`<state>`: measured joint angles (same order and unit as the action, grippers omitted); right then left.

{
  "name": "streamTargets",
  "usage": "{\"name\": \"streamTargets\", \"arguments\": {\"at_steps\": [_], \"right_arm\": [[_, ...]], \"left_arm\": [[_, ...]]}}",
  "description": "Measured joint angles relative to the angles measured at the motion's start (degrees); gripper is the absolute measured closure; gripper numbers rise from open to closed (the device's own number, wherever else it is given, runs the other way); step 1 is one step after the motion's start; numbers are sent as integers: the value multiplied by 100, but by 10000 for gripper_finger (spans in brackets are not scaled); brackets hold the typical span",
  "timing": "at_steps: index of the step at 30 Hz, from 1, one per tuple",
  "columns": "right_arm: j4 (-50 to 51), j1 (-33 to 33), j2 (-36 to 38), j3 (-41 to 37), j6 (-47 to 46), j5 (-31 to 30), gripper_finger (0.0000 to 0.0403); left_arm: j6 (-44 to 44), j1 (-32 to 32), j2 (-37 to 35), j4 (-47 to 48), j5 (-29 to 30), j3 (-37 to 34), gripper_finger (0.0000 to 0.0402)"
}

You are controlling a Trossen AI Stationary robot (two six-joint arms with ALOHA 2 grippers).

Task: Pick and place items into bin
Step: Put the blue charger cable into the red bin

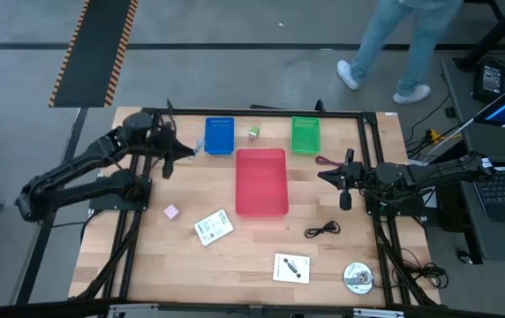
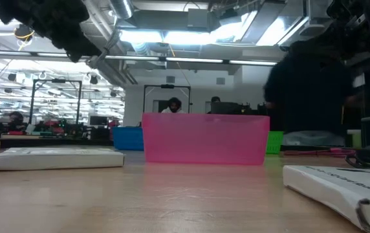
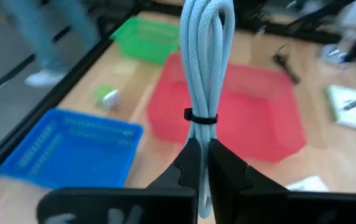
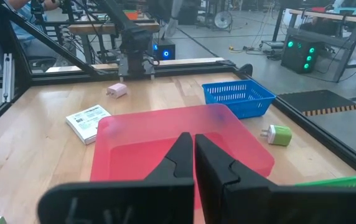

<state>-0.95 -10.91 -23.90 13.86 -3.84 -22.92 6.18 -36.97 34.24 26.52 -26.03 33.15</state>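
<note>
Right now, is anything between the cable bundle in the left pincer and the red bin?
Nothing visible. The left pincer holds the pale blue cable bundle up beside the blue tray; the red bin lies open nearby.

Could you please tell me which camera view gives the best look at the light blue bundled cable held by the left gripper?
The left wrist view: the light blue bundled cable, tied with a black band, rises from the shut left gripper. The high view shows only a pale speck at that gripper. The low and right wrist views do not show it clearly.
</note>
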Motion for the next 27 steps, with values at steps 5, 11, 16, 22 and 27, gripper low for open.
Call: {"name": "streamTargets", "arguments": {"at_steps": [5, 11, 16, 22, 27], "right_arm": [[0, -1, 0, 1, 2, 0, 402], [2, 1, 0, -1, 2, 0, 402], [0, 0, 0, 1, 6, 0, 402], [0, -1, 0, -1, 5, 0, 402], [0, 1, 0, 0, 128, 0, 402]], "left_arm": [[-93, 508, 13, -917, -28, -501, 395], [-184, 1144, 85, -2084, 113, -1005, 395], [28, 1558, 151, -2860, 149, -1249, 395], [25, 1795, 176, -2898, 560, -1249, 395], [-295, 1943, 251, -2896, 859, -1249, 395]]}}
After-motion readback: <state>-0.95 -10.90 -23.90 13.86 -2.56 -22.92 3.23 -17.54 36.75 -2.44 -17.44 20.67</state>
